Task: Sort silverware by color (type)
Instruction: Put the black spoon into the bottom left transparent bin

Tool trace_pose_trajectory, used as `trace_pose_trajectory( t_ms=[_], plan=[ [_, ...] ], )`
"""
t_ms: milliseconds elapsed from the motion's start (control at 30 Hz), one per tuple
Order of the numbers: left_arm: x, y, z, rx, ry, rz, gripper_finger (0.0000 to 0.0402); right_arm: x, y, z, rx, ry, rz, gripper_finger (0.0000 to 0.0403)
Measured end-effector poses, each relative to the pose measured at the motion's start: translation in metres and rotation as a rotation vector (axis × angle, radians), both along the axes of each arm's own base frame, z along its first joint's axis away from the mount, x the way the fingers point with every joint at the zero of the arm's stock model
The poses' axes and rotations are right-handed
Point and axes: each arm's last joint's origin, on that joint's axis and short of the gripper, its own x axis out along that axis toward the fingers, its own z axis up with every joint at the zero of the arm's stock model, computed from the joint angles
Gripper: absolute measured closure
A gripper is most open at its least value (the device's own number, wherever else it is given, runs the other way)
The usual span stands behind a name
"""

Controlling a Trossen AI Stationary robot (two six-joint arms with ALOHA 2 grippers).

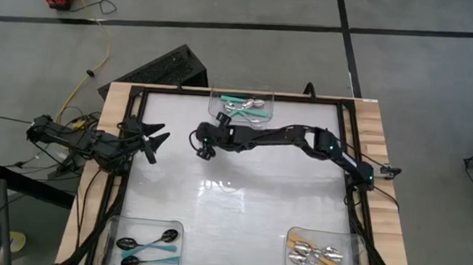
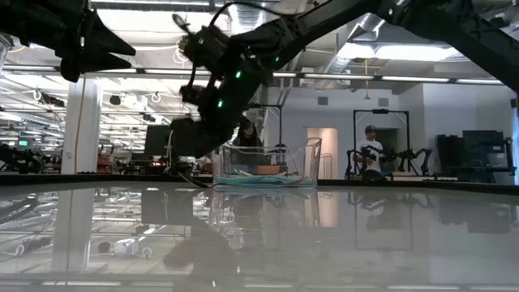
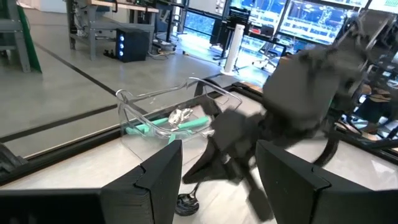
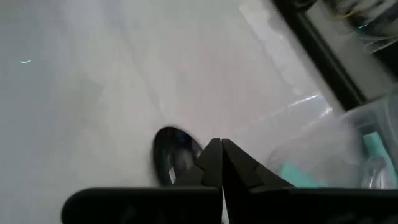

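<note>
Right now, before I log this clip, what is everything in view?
table: one, white top with wood edges, centre
clear bins: three, one at the far edge, two at the near corners
teal-handled silver spoons: several, in the far bin
black spoon: one, on the table at the right gripper's tips
teal-handled black spoons: about three, in the near left bin
orange-handled silver spoons: several, in the near right bin
yellow cable: one, on the floor beyond the table's left side
people: two, far off in the room
left gripper: open, above the table's left edge
right gripper: shut above the black spoon, near the far bin
</note>
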Motion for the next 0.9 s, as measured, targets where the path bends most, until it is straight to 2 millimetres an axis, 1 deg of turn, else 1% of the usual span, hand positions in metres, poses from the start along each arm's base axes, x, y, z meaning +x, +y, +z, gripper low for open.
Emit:
trace_pose_trajectory(
  t_ms=[100,167,233,267,300,400,567,733,867,900],
  plan=[
    [0.0,0.0,0.0,0.0,0.0,0.0,0.0212,0.001,0.004,-0.011,-0.038,0.037,-0.008,0.0387],
    [0.0,0.0,0.0,0.0,0.0,0.0,0.0212,0.007,0.007,-0.02,-0.054,0.003,-0.01,0.0387],
    [0.0,0.0,0.0,0.0,0.0,0.0,0.0212,0.005,0.008,-0.024,-0.065,0.033,-0.022,0.0387],
    [0.0,0.0,0.0,0.0,0.0,0.0,0.0212,0.006,0.009,-0.029,-0.069,0.036,-0.028,0.0387],
    [0.0,0.0,0.0,0.0,0.0,0.0,0.0212,0.008,0.009,-0.032,-0.064,0.011,-0.036,0.0387],
    [0.0,0.0,0.0,0.0,0.0,0.001,0.0212,0.006,0.006,-0.036,-0.081,0.031,-0.089,0.0387],
    [0.0,0.0,0.0,0.002,0.002,0.0,0.0212,0.006,0.004,-0.033,-0.154,0.023,-0.145,0.0387],
    [0.0,0.0,0.0,0.002,0.001,0.001,0.0212,0.004,0.001,-0.035,-0.089,0.015,-0.153,0.0387],
    [0.0,0.0,0.0,0.002,0.001,0.0,0.0212,0.005,0.001,-0.052,-0.083,0.042,-0.161,0.0387],
    [0.0,0.0,0.0,0.002,0.001,0.0,0.0212,0.005,0.003,-0.054,-0.082,0.046,-0.161,0.0387]
  ],
)
